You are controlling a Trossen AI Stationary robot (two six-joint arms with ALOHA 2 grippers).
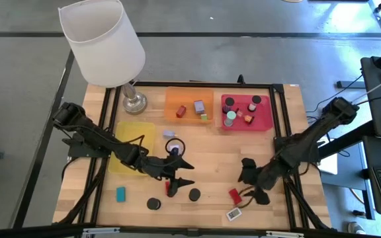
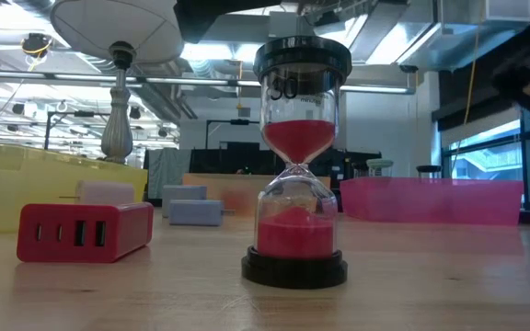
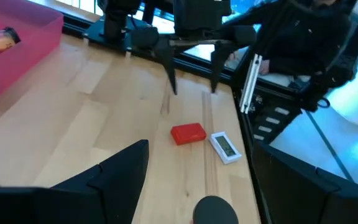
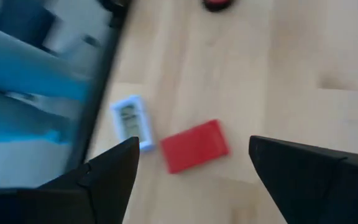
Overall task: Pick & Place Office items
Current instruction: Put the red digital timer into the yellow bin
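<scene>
My left gripper (image 1: 187,172) (image 3: 199,155) hovers open over the table's near middle. A red block with slots (image 1: 171,188) (image 2: 86,230) lies by its near finger, with no touch visible. My right gripper (image 1: 247,182) (image 4: 192,143) is open well above a flat red block (image 1: 234,194) (image 4: 194,146). A white digital display (image 1: 234,213) (image 4: 129,121) lies beside that block. A black-capped hourglass with red sand (image 2: 294,165) (image 1: 194,195) stands upright. A black disc (image 1: 153,203) and a teal block (image 1: 120,193) lie near the near edge.
A yellow tray (image 1: 132,132), an orange tray (image 1: 177,99) and a red tray (image 1: 264,119) sit toward the far side; the last two hold several small pieces. The white-shaded lamp (image 1: 108,46) stands at the far left. A black cable loop is on my left arm.
</scene>
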